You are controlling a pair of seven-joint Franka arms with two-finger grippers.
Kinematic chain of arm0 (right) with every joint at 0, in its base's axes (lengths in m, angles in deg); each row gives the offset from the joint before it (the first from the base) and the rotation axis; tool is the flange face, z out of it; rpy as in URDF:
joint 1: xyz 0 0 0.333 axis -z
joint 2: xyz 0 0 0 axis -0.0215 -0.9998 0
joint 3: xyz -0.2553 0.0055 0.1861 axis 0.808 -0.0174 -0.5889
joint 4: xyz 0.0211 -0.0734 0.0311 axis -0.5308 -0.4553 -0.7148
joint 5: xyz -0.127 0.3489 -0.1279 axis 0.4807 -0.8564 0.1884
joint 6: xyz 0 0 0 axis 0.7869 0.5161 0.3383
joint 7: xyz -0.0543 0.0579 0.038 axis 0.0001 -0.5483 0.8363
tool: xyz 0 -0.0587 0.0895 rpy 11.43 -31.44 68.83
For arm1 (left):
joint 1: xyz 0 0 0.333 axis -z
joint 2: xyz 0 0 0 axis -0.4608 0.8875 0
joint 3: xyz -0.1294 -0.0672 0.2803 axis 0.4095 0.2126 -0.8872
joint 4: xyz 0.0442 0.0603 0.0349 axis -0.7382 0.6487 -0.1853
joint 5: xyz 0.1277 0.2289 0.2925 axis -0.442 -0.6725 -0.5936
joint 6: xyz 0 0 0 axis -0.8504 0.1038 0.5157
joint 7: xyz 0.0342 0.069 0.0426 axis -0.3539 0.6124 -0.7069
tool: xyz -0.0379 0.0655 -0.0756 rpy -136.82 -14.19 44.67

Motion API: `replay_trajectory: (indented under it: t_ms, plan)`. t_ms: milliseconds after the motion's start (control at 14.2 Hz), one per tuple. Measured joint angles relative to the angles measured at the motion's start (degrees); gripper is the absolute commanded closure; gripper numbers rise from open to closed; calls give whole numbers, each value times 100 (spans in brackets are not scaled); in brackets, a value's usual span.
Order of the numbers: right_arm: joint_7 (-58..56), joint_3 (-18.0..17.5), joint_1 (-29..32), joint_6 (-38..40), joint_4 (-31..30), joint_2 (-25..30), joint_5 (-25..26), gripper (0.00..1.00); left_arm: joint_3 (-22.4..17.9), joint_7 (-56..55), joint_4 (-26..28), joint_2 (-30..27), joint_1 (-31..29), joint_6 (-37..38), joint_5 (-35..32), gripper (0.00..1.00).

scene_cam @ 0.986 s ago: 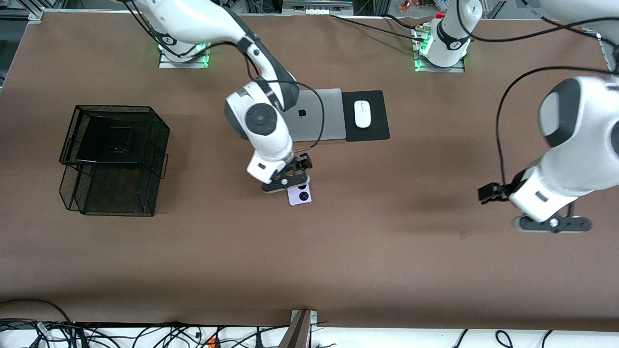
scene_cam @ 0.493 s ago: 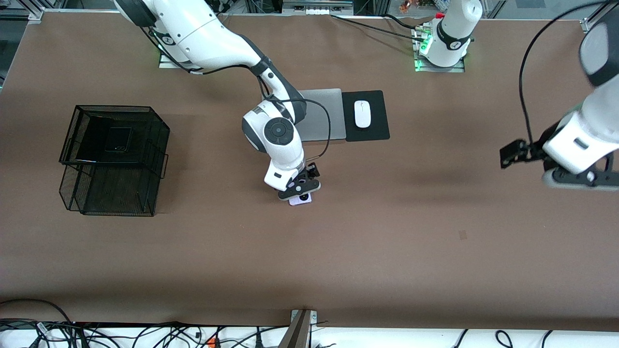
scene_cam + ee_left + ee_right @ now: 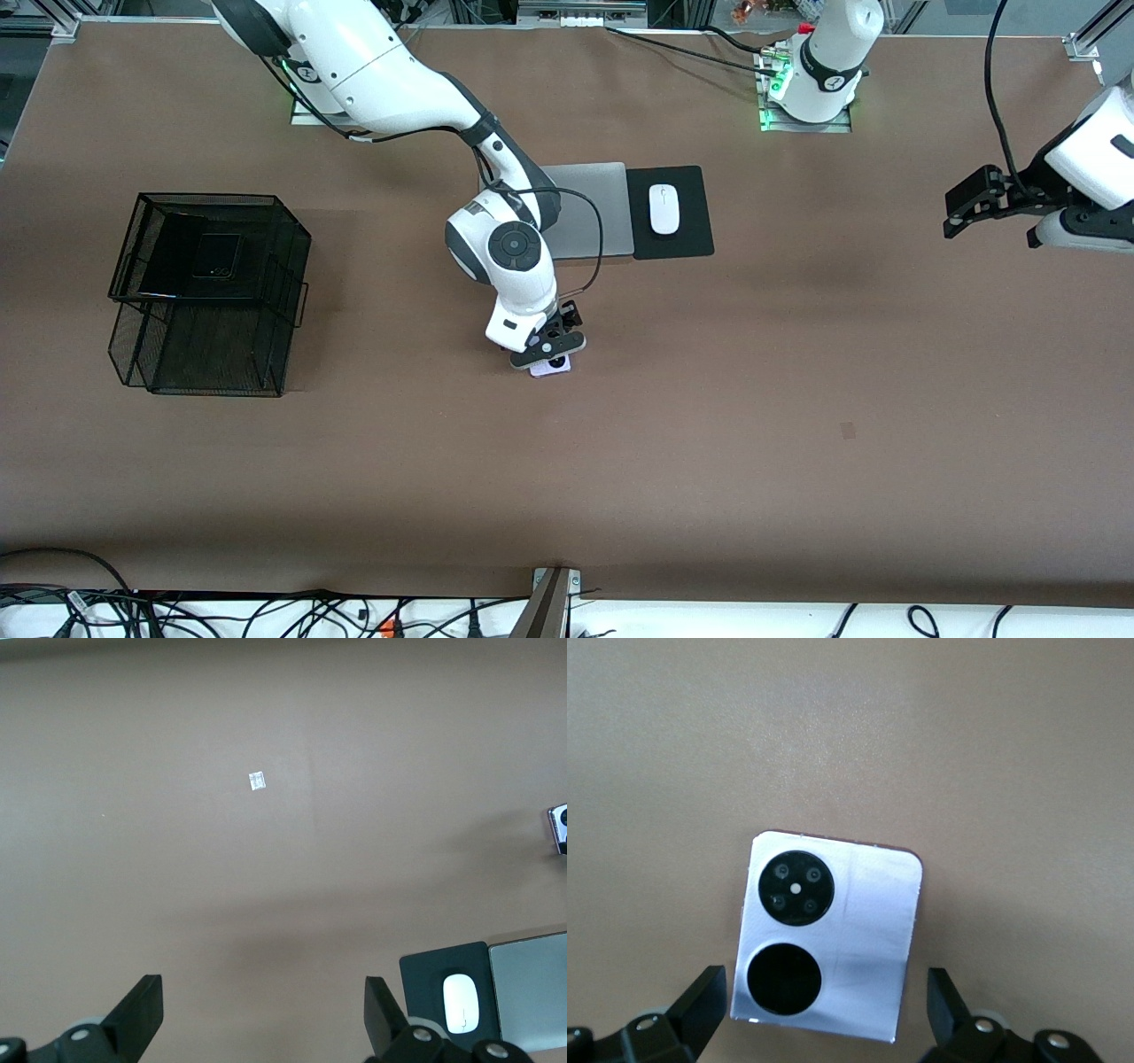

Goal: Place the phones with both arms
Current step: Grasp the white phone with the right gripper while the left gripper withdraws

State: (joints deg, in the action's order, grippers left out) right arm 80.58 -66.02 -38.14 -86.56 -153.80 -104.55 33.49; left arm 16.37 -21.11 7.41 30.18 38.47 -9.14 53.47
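So we've got the right gripper [image 3: 547,347] down low over the lilac-white phone [image 3: 551,367], which lies flat on the brown table [image 3: 709,443] about mid-table, nearer to the front camera than the silver laptop [image 3: 589,208]. In the right wrist view the phone [image 3: 826,936] sits camera-side up with its two black circles showing, and the jaws are spread wide with one finger [image 3: 700,1003] on each side of it, not touching it as far as we can see. The left gripper [image 3: 997,199] hangs up in the air over the left arm's end of the table, and its jaws are wide open too with nothing in them; its wrist view just shows bare table with a small pale mark [image 3: 257,780] on it, plus the white mouse [image 3: 460,1002] on its black mouse pad [image 3: 425,979], part of the silver laptop and a bit of the lilac-white phone off at the edge. In the front view the mouse [image 3: 664,209] and pad [image 3: 687,213] sit right beside the laptop, on the side toward the left arm's end. Over at the right arm's end of the table we see a black wire mesh organizer [image 3: 208,292], and a dark phone [image 3: 217,255] is lying flat on its upper tier.
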Motion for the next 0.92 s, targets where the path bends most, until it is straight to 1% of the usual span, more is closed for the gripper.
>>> replay_trajectory:
  t_ms: [211, 493, 563, 634, 704, 775, 845, 915]
  plan:
    - [200, 0, 2, -356, 1, -98, 2, 0, 7, 0, 0, -34, 0, 0, 0, 0]
    - [272, -1, 2, -424, 2, -145, 26, 1, -4, 5, 2, -164, -54, 53, 0, 0]
    - [274, -1, 3, -424, 2, -155, 56, 8, -9, 4, 2, -193, -73, 66, 0, 0]
    - [278, -1, 3, -425, 2, -165, 80, 30, -12, 4, 2, -213, -113, 74, 0, 0]
    - [278, 0, 3, -425, 2, -170, 95, 60, -12, 4, 3, -223, -168, 75, 0, 0]
    - [299, -1, 9, -402, 7, -151, 114, 79, -13, 4, 8, -225, -220, 76, 0, 0]
    - [304, -5, 9, -401, 19, -143, 114, 94, -14, 4, 26, -221, -251, 75, 0, 0]
    - [305, -6, 9, -408, 22, -160, 114, 97, -13, 4, 51, -214, -258, 73, 0, 0]
